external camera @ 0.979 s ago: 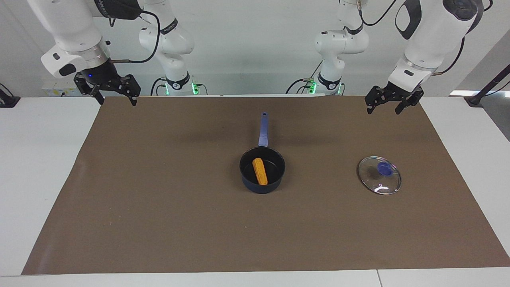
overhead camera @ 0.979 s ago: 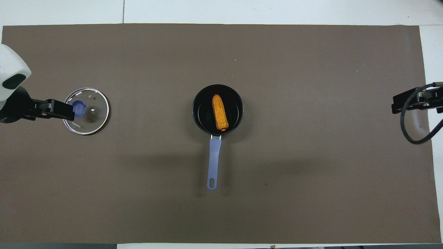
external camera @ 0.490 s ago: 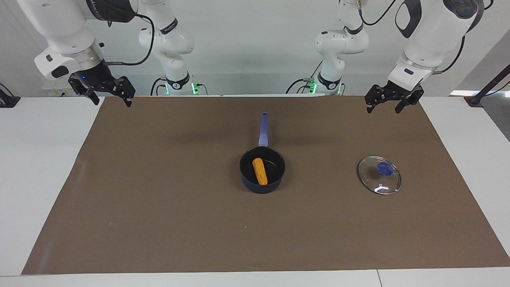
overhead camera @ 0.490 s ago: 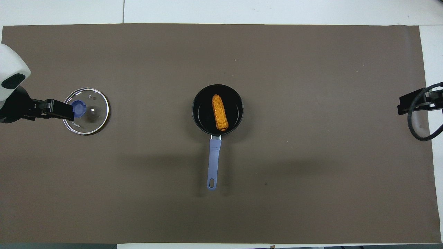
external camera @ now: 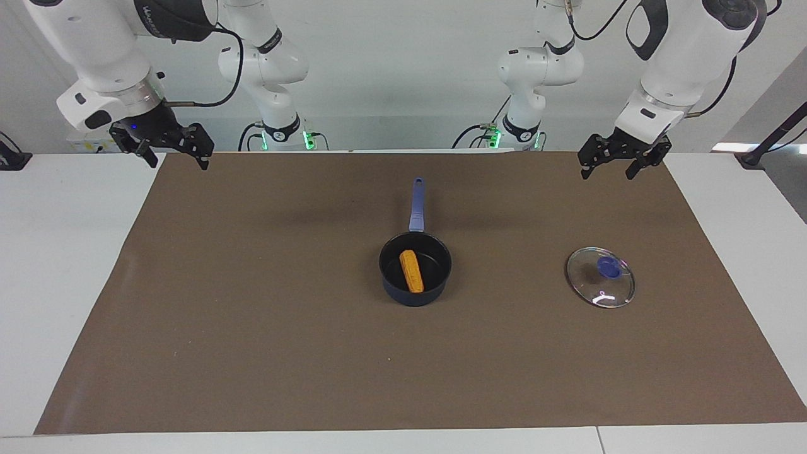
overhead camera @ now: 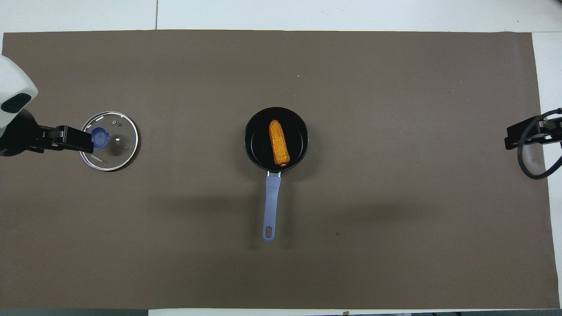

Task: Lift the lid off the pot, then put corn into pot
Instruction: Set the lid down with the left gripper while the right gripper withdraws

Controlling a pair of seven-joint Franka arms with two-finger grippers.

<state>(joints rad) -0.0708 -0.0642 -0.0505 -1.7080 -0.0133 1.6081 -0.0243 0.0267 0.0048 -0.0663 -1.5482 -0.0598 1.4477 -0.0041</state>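
Observation:
The dark blue pot (external camera: pixel 435 287) stands in the middle of the brown mat, its long blue handle (external camera: pixel 416 205) pointing toward the robots. The orange-yellow corn (external camera: pixel 411 271) lies inside it, and it also shows in the overhead view (overhead camera: pixel 279 142) in the pot (overhead camera: pixel 254 151). The glass lid (external camera: pixel 600 285) with its blue knob lies flat on the mat toward the left arm's end; the overhead view shows it too (overhead camera: pixel 116 140). My left gripper (external camera: pixel 606 175) hangs open and empty, raised well above the mat, apart from the lid. My right gripper (external camera: pixel 178 164) is open and empty, raised by the middle of the mat's end edge.
The brown mat (external camera: pixel 252 328) covers most of the white table (external camera: pixel 57 265). In the overhead view the left gripper (overhead camera: pixel 88 141) overlaps the lid's edge only by height, and the right gripper (overhead camera: pixel 509 137) shows at the mat's edge with its cable.
The right gripper has drawn back a little toward its own end of the table. The left gripper, pot, corn and lid have barely moved.

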